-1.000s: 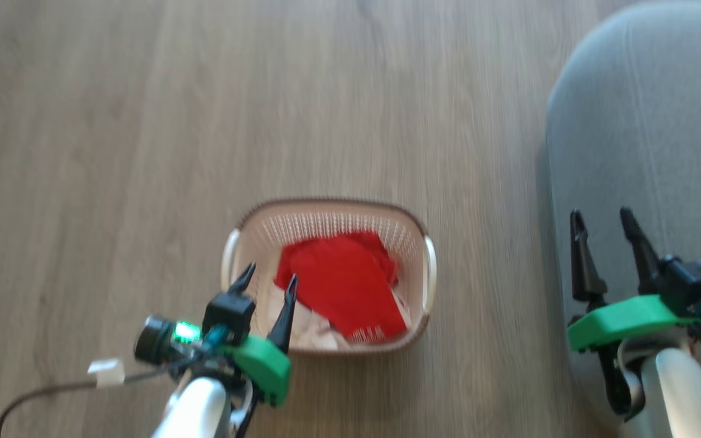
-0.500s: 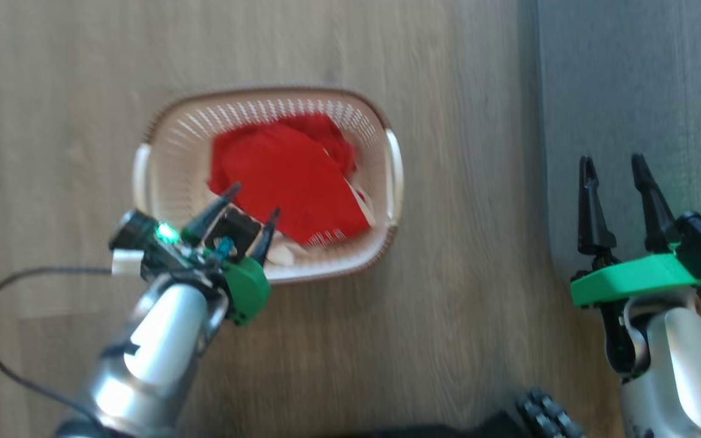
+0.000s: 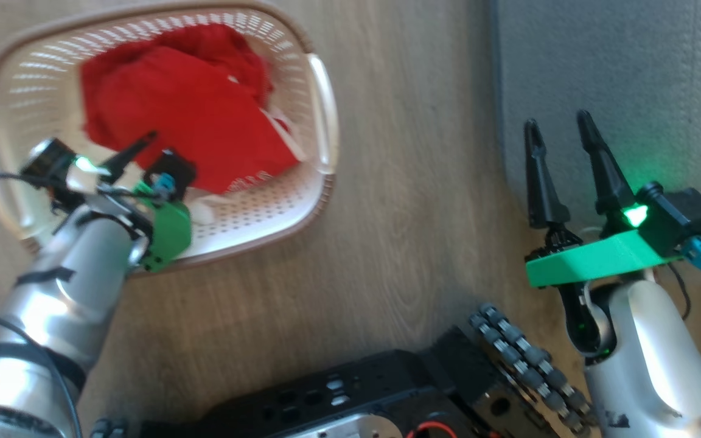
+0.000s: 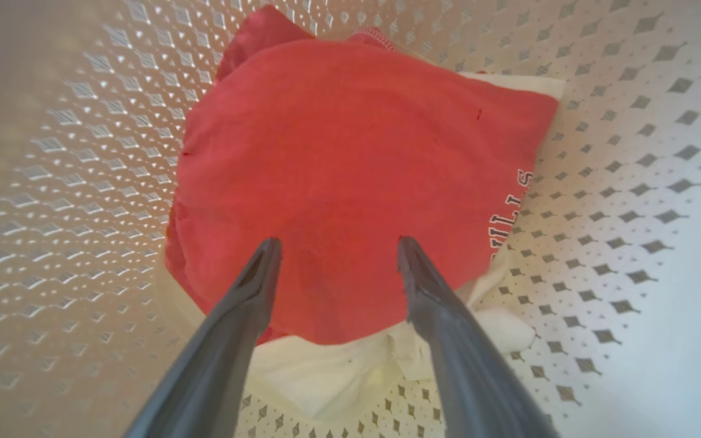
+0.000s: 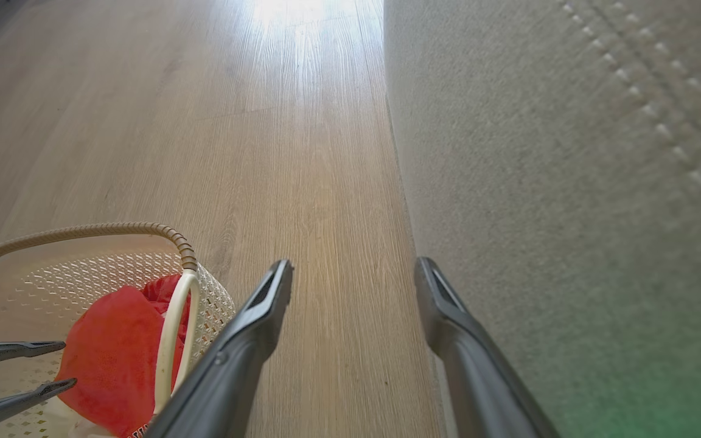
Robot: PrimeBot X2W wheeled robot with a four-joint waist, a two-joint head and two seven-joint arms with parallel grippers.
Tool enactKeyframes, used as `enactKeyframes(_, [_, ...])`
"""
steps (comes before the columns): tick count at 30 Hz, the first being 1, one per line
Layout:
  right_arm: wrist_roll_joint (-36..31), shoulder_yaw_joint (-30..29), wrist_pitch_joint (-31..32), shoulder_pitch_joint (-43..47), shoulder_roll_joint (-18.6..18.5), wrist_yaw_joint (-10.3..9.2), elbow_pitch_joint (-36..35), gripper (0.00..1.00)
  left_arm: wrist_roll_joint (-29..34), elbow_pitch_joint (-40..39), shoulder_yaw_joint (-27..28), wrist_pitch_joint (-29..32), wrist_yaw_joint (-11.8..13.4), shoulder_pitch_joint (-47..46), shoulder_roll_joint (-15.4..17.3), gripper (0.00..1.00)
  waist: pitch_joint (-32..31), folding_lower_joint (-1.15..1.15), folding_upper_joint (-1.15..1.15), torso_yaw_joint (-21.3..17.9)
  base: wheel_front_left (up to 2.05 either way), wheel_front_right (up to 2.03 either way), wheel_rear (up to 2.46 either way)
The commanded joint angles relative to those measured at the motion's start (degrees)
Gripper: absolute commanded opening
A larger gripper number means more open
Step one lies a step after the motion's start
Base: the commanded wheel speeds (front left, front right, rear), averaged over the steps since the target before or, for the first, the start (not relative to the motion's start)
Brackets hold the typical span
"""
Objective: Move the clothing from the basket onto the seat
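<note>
left gripper [image 4: 338, 242]: fingers spread, empty, inside basket [image 3: 321, 91] over red clothing [image 4: 350, 152]. right gripper [image 3: 556, 120]: spread, empty, at seat [image 3: 630, 61] edge.

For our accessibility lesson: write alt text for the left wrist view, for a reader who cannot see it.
The left gripper, open, points into the basket at the clothing, red with white lettering, lying over white fabric.
</note>
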Motion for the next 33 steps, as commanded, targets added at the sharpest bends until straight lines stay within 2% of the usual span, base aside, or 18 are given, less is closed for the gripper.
enactKeyframes(1, [1.3, 0.6, 0.1, 1.9, 0.1, 0.03, 0.3, 1.00, -0.5, 0.6, 1.5, -0.5, -0.1, -0.2, 1.8, 1.00, 3.4, -0.01, 0.00, -3.4, 0.00, 0.00, 0.00])
enactKeyframes(5, [2.8, 1.6, 0.1, 1.7, 0.1, 0.03, 0.0, 1.00, -1.9, 4.9, 2.5, -0.5, 0.7, -3.7, 2.6, 1.00, 5.1, -0.01, 0.00, -5.1, 0.00, 0.00, 0.00])
enactKeyframes(11, [3.6, 3.0, 0.1, 2.1, 0.1, 0.03, -0.3, 1.00, -3.6, 11.8, 3.7, 0.3, 1.5, -8.5, 2.1, 1.00, 6.1, -0.01, 0.00, -5.6, 0.00, 0.00, 0.00])
enactKeyframes(19, [3.7, 3.4, 0.1, 2.5, 0.1, 0.03, -0.8, 1.00, -3.6, 14.1, 2.4, 5.0, 0.4, -11.3, 2.3, 1.00, 7.0, -0.01, 0.00, -5.7, 0.00, 0.00, 0.00])
enactKeyframes(20, [3.7, 3.4, 0.1, 2.4, 0.1, 0.03, -0.8, 1.00, -3.7, 14.2, 2.3, 5.8, 0.1, -11.3, 2.4, 0.94, 7.1, -0.01, 0.00, -5.6, 0.00, 0.00, 0.00])
enactKeyframes(21, [3.6, 3.3, 0.1, 2.3, 0.1, 0.03, -0.8, 1.00, -3.8, 14.3, 2.2, 6.3, -0.1, -11.3, 2.4, 0.78, 7.2, -0.01, 0.00, -5.6, 0.00, 0.00, 0.00])
enactKeyframes(22, [3.6, 3.3, 0.1, 2.2, 0.1, 0.03, -0.8, 1.00, -3.8, 14.4, 2.0, 6.4, -0.3, -11.4, 2.5, 0.00, 7.2, -0.01, 0.00, -5.6, 0.00, 0.00, 0.00])
enactKeyframes(33, [3.2, 3.3, 0.1, -0.2, 0.1, 0.03, -0.5, 1.00, -5.1, 14.6, 1.5, 5.5, -0.8, -10.9, 2.1, 0.00, 6.4, -0.01, 0.00, -4.6, 0.00, 0.00, 0.00])
